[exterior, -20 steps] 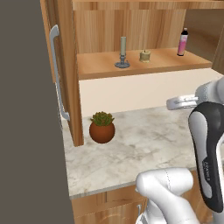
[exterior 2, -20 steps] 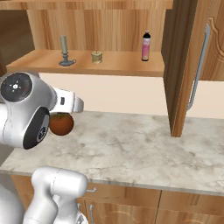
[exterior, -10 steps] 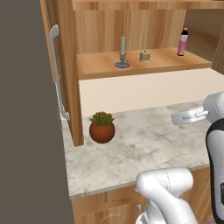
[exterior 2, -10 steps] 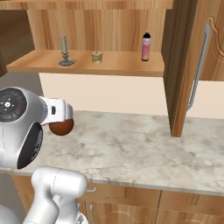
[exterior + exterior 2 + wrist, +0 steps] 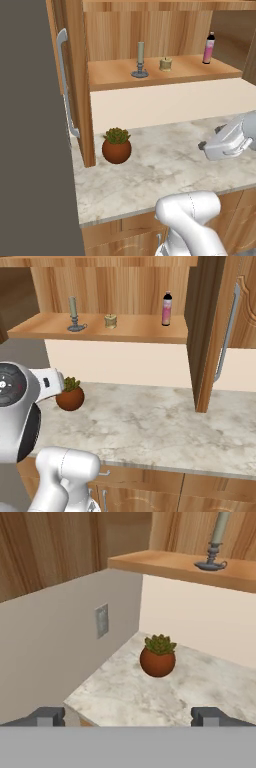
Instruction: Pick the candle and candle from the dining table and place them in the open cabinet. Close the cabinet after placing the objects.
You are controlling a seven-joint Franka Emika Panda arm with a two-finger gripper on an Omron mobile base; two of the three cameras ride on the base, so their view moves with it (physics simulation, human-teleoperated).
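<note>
Both candles stand on the shelf of the open wooden cabinet point(image 5: 160, 75). The slim taper candle point(image 5: 140, 60) point(image 5: 74, 313) point(image 5: 217, 542) stands upright on its dark dish base. Just to its right is the stubby golden candle point(image 5: 165, 63) point(image 5: 110, 320). My gripper point(image 5: 128, 716) is open and empty, well above the marbled counter point(image 5: 165, 160), at about the height of and in front of the shelf. Its hand point(image 5: 227, 142) point(image 5: 50, 381) points toward the potted plant. Both cabinet doors point(image 5: 70, 80) point(image 5: 227, 331) stand wide open. I cannot tell if this counter is the dining table.
A pink bottle point(image 5: 208, 48) point(image 5: 167, 308) with a dark cap stands at the shelf's right end. A small plant in a round brown pot point(image 5: 116, 146) point(image 5: 70, 396) point(image 5: 158, 657) sits on the counter by the left door. A wall outlet point(image 5: 102, 619) is on the side wall.
The hand has dropped a little and drawn back from the cabinet, still open. The candles and doors have not moved.
</note>
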